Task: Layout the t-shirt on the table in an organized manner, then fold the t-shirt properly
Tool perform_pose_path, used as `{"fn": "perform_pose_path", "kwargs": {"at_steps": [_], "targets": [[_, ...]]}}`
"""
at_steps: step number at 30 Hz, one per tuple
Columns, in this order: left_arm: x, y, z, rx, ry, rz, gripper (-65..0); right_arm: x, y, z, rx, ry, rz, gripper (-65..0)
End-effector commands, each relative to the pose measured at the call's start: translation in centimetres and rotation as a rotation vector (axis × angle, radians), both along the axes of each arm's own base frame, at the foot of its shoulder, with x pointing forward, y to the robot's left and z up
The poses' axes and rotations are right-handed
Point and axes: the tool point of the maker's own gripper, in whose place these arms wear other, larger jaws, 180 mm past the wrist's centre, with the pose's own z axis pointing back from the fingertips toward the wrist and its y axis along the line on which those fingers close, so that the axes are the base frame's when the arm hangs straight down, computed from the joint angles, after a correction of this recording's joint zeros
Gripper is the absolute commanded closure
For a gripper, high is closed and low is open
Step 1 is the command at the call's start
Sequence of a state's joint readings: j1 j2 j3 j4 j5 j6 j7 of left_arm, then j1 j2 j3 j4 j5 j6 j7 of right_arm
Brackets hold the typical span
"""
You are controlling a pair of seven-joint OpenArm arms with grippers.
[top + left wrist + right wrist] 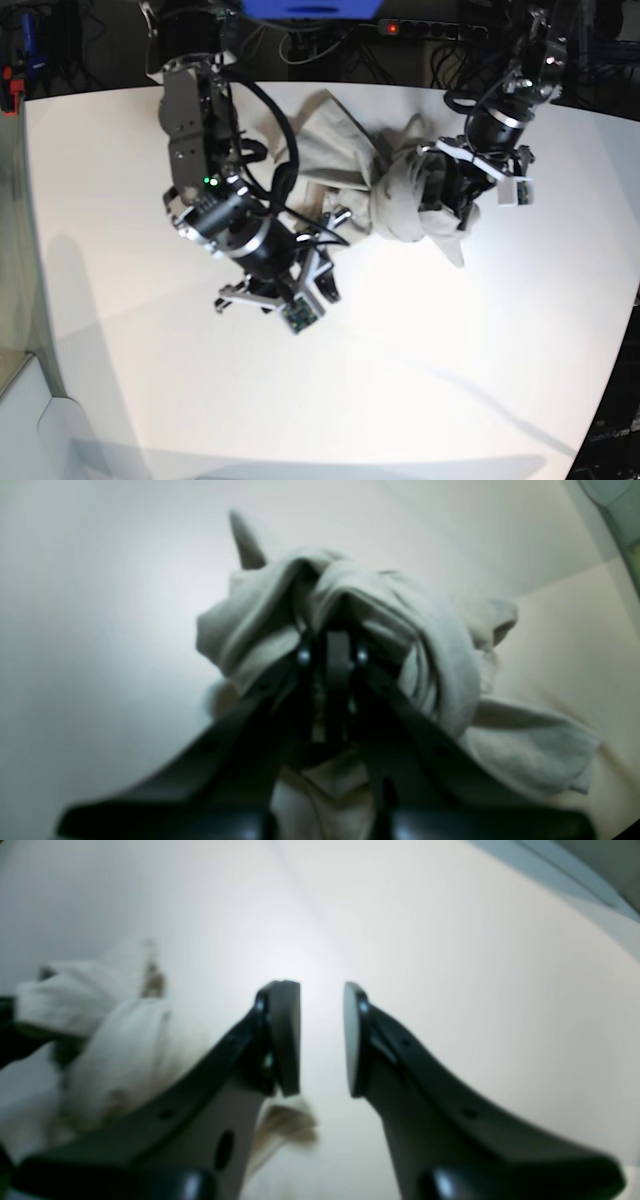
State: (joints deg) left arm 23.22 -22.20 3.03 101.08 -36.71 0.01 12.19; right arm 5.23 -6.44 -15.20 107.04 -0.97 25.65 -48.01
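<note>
The large, smooth white tabletop with rounded edges fills most of the base view, and both black arms reach down over its far half. On it lies the light grey-beige, wrinkled cotton t-shirt, bunched rather than spread: part of it rests flat towards the back of the table between the two arms, while the rest is gathered up into a rounded lump just beside the left arm. That lump hangs draped over the left gripper, whose black jaws are pressed together with the cloth pinched between them, folds of fabric spilling down both sides of the fingers in the left wrist view. The right gripper hovers above bare table near the front edge of the shirt, its two dark pads parted by a narrow gap with nothing between them; crumpled shirt cloth shows off to one side of it, apart from the pads.
</note>
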Motion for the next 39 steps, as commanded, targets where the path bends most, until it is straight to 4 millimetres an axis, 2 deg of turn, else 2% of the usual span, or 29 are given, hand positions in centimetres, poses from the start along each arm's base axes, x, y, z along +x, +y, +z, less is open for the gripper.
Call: {"fn": "perform_pose_path", "kwargs": {"at_steps": [1, 5, 9, 13, 20, 27, 39], "targets": [[0.1, 0.0, 1.2, -0.001, -0.036, -0.011, -0.3, -0.2, 1.0, 1.3, 0.051, -0.031, 0.011, -16.7], [-0.8, 0.5, 1.7, 0.034, -0.035, -0.046, -0.3, -3.0, 4.6, 0.2, 0.073, 0.015, 0.1, -16.7], [-1.6, 1.2, 1.4, 0.069, -0.012, -0.068, -0.3, -5.5, 7.3, -0.4, 0.08, 0.041, 0.188, -16.8], [-2.1, 1.8, 1.0, 0.1, 0.004, -0.085, -0.3, -7.2, 8.8, -1.1, 0.082, 0.068, 0.237, -20.5], [-2.7, 1.9, 0.5, 0.106, 0.021, -0.086, -0.3, -8.2, 9.1, -2.6, 0.08, 0.116, 0.244, -33.0], [-3.0, 1.8, 0.3, 0.103, 0.03, -0.085, -0.3, -8.4, 9.4, -5.9, 0.044, 0.2, 0.255, -33.6], [-3.1, 1.9, 0.2, 0.105, 0.035, -0.085, -0.3, -7.9, 9.4, -5.9, 0.035, 0.195, 0.255, -33.1]]}}
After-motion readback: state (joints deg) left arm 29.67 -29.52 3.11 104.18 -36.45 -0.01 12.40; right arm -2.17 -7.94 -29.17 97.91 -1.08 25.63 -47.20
